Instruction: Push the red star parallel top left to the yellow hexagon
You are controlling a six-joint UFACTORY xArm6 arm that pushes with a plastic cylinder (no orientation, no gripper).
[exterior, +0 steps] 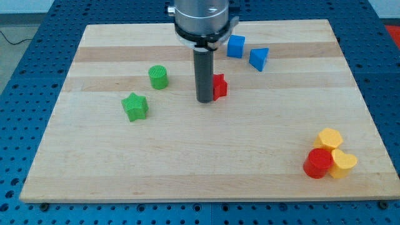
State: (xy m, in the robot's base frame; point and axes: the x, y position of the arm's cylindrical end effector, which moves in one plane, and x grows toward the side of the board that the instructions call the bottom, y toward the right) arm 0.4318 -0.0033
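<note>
The red star (219,86) lies on the wooden board (200,162) a little above the middle, partly hidden behind my rod. My tip (205,100) rests on the board right against the star's left side. The yellow hexagon (329,137) sits at the lower right of the board, far from the star. It touches a red cylinder (318,163) and a yellow heart-shaped block (342,162) just below it.
A green cylinder (159,77) and a green star (135,106) lie to the tip's left. A blue cube (235,46) and a blue triangular block (259,59) lie above and right of the red star, near the board's top edge.
</note>
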